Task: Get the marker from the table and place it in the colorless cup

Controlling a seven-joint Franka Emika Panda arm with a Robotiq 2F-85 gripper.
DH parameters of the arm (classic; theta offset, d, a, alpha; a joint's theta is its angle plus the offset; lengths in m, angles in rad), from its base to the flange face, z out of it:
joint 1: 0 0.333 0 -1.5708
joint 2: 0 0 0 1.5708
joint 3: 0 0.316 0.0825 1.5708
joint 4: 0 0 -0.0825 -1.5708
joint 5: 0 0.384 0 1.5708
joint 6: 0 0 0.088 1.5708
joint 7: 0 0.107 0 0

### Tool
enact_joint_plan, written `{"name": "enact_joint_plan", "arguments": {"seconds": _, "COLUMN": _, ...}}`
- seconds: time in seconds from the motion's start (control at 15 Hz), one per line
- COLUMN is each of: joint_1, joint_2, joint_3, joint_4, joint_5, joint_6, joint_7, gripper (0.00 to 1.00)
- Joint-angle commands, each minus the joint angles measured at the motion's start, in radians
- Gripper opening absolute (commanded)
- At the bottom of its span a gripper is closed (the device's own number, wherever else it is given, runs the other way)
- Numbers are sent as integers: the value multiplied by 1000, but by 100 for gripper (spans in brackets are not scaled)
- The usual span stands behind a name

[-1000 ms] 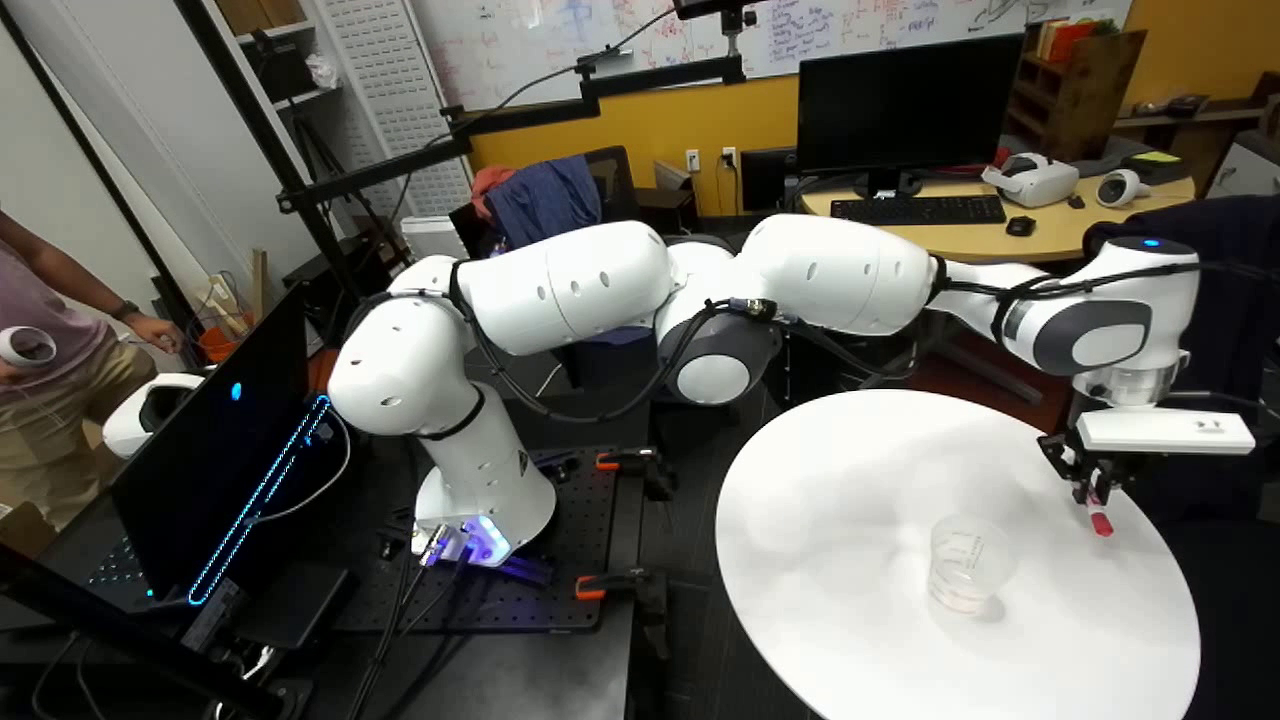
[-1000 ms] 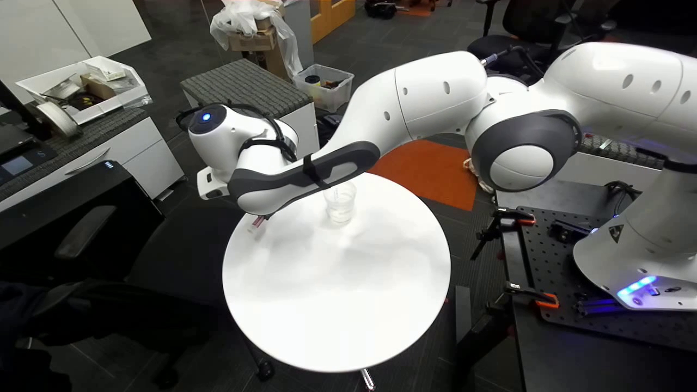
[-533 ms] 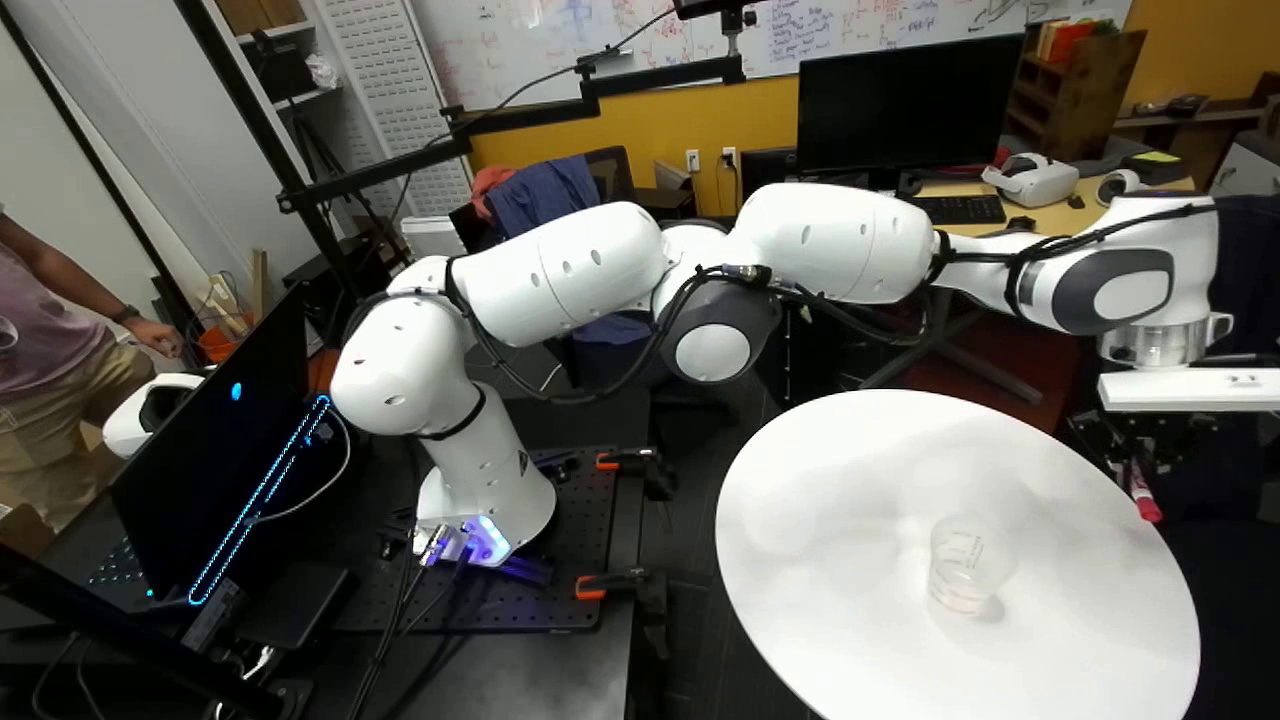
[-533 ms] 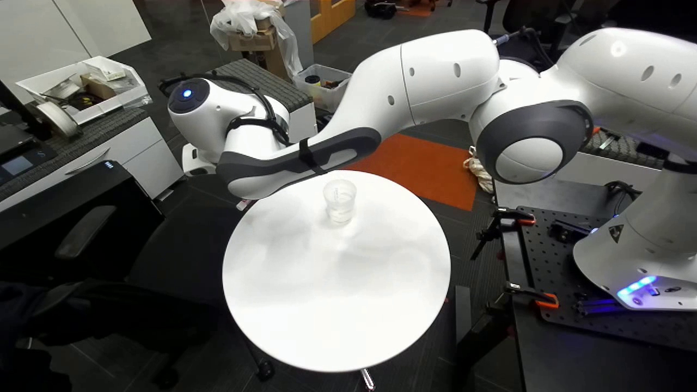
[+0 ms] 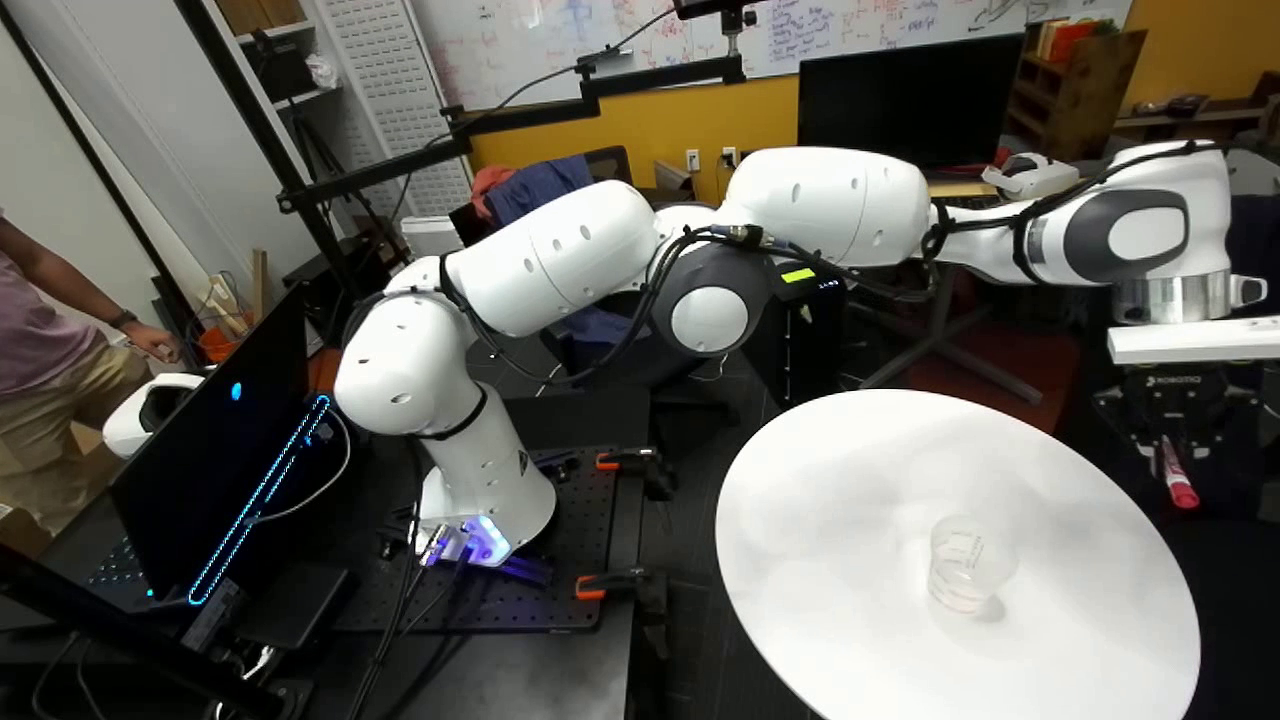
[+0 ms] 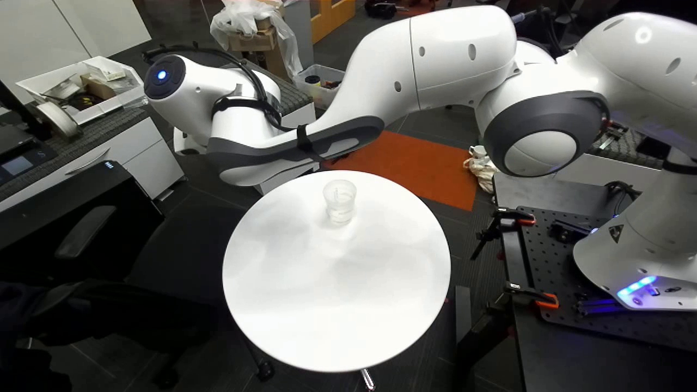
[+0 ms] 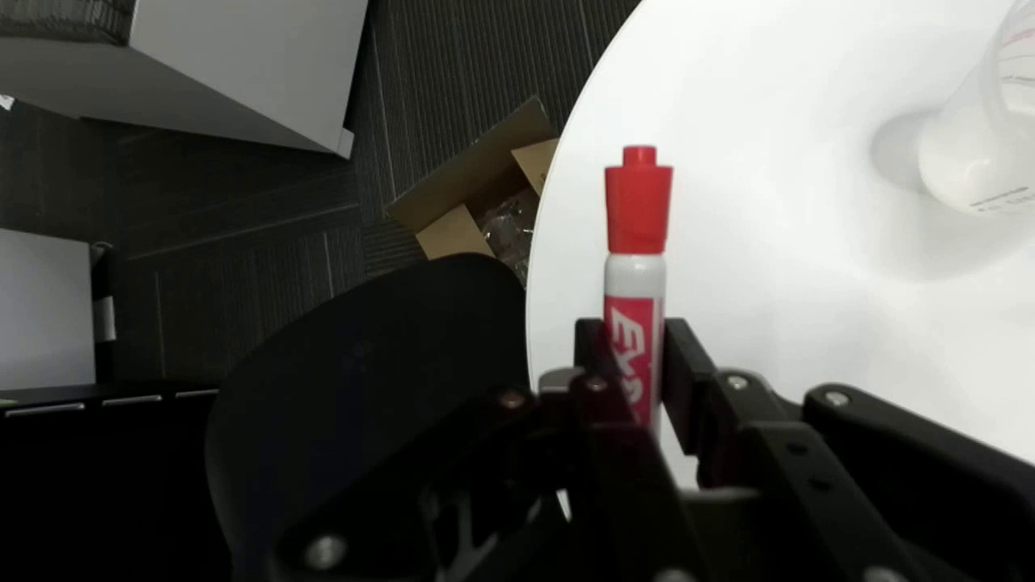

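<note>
The red marker with a white barrel and red cap is between the finger pads of my gripper in the wrist view. The gripper is shut on it; its cap end sticks out ahead. In an exterior view the gripper holds the marker raised, by the rim of the round white table. In an exterior view the arm hides gripper and marker. The clear cup stands upright on the table, apart from the gripper. It also shows in an exterior view and at the wrist view's right edge.
A black chair stands close beside the table's edge in the wrist view. An open cardboard box lies on the floor near it. A desk with a monitor stands behind the arm. A white cabinet stands past the chair.
The arm has lifted the gripper and marker up from the tabletop and outward toward the table's edge. The cup has not moved.
</note>
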Motion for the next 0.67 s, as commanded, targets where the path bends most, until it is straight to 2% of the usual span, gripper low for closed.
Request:
{"name": "enact_joint_plan", "arguments": {"seconds": 0.0, "joint_1": 38, "joint_2": -94, "joint_3": -43, "joint_4": -99, "joint_5": -48, "joint_6": -62, "joint_7": 66, "gripper": 5}}
{"name": "enact_joint_plan", "arguments": {"seconds": 0.33, "joint_1": 74, "joint_2": -161, "joint_3": -77, "joint_4": -182, "joint_5": -97, "joint_6": -83, "joint_7": 156, "gripper": 5}}
{"name": "enact_joint_plan", "arguments": {"seconds": 0.6, "joint_1": 124, "joint_2": -239, "joint_3": -85, "joint_4": -329, "joint_5": -115, "joint_6": -70, "joint_7": 292, "gripper": 5}}
